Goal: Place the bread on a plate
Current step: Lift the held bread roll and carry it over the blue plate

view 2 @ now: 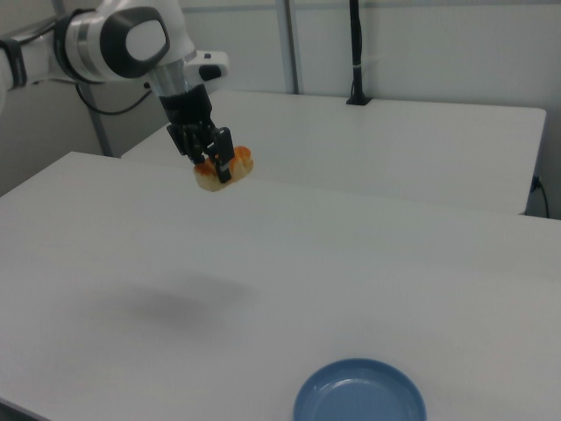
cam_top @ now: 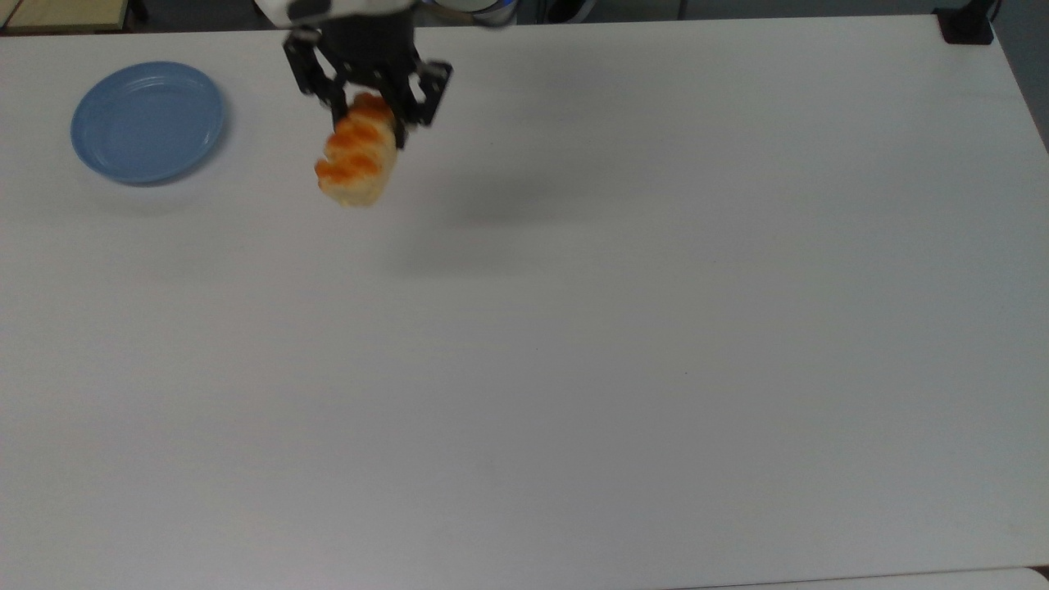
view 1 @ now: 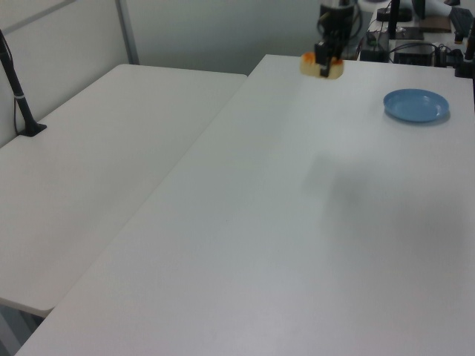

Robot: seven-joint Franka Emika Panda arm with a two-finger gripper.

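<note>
- No lettering, number, brand or sign can be read anywhere here.
- The plate (cam_top: 147,121) is plain blue, with nothing printed on it.
- The table (cam_top: 656,328) is bare white, with no label or mark.

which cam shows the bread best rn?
Top view: the bread is largest there, its orange braided top facing the camera, one end in the gripper. Right view shows it side-on, partly behind the fingers. Left view shows it small and far.
</note>
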